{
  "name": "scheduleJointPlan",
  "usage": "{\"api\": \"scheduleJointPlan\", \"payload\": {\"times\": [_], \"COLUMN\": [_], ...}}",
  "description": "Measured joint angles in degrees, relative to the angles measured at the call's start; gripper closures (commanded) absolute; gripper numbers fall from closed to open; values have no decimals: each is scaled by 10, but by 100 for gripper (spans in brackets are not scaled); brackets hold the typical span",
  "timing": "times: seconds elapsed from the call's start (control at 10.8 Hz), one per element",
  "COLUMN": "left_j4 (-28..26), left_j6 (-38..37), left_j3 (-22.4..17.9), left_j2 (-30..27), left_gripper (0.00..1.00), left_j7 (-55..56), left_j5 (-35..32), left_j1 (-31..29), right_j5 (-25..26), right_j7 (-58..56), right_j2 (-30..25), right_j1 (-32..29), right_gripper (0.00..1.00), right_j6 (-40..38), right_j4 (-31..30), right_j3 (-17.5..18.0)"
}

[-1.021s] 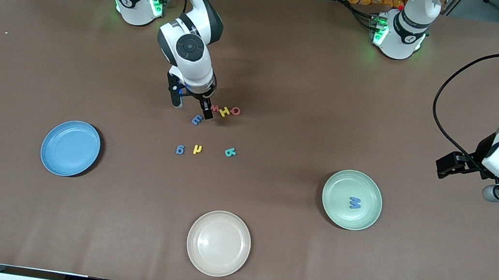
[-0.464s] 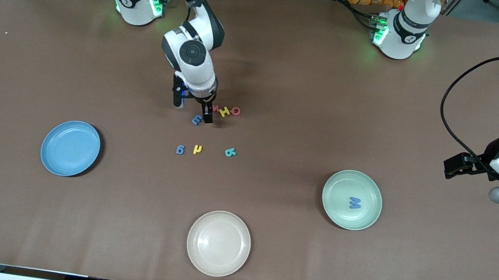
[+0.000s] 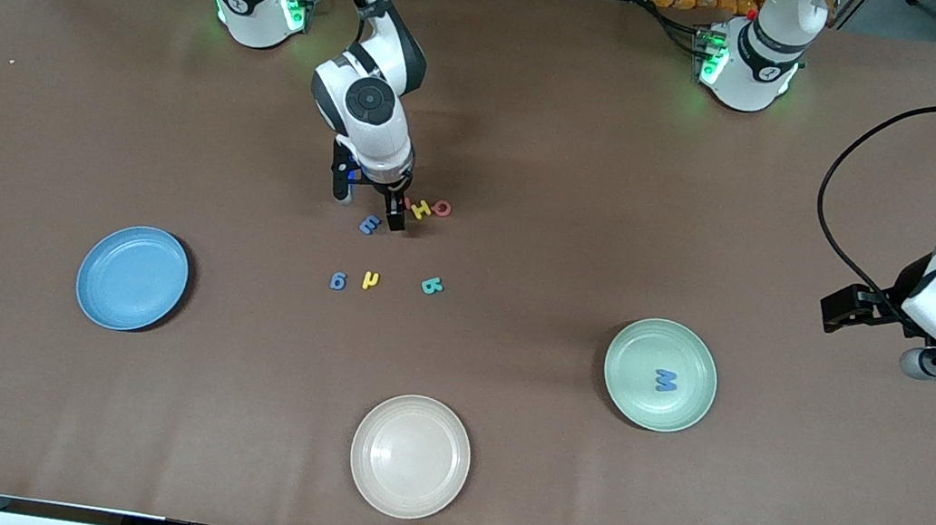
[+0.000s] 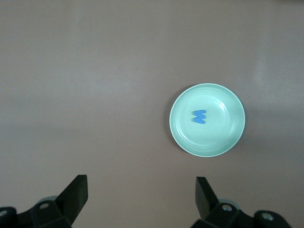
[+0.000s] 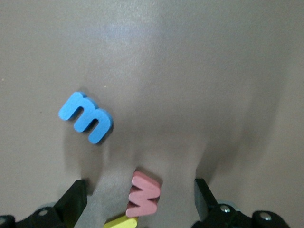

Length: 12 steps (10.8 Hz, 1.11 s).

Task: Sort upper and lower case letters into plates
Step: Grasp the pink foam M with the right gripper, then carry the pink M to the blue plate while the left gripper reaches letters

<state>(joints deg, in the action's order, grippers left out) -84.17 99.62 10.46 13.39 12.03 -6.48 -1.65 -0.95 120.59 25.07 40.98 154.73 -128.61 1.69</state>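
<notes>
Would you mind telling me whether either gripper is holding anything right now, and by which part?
Nothing is held. The right gripper stands open, low around the pink letter, not closed on it. The left gripper waits open above the table near the green plate.

A brown tabletop (image 3: 542, 126) carries a blue plate (image 3: 132, 278), a pale green plate (image 3: 660, 375) and a cream plate (image 3: 410, 456). Loose letters lie mid-table: blue m (image 3: 370, 224), pink W (image 5: 144, 194), yellow H (image 3: 421, 208), red O (image 3: 442, 208). Nearer the camera lie blue g (image 3: 338, 281), yellow h (image 3: 371, 280) and teal b (image 3: 431, 285).
</notes>
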Motion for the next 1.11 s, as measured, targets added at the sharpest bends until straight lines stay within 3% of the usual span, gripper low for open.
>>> {"api": "scheduleJointPlan", "payload": {"times": [0.28, 0.37, 0.46, 0.65, 0.74, 1.11], "left_j4": [-2, -3, -4, -4, -3, -3], "left_j6": [0, 0, 1, 25, 42, 101], "left_j3": [17, 26, 30, 32, 32, 33], "left_j2": [8, 15, 25, 49, 60, 91], "left_gripper": [0, 0, 0, 0, 0, 0], "left_j7": [9, 34, 64, 111, 124, 190], "left_j5": [5, 5, 6, 6, 6, 6], "left_j1": [4, 10, 24, 54, 64, 96], "right_j5": [0, 0, 0, 0, 3, 51], "right_j7": [9, 10, 10, 11, 11, 16], "right_j2": [0, 0, 0, 0, 1, -4], "right_j1": [3, 3, 4, 10, 12, 20], "right_gripper": [0, 19, 59, 92, 100, 100], "right_j6": [0, 0, 0, 0, 0, -3], "right_j4": [6, 6, 6, 6, 6, 6], "right_j3": [0, 0, 0, 0, 0, 0]}}
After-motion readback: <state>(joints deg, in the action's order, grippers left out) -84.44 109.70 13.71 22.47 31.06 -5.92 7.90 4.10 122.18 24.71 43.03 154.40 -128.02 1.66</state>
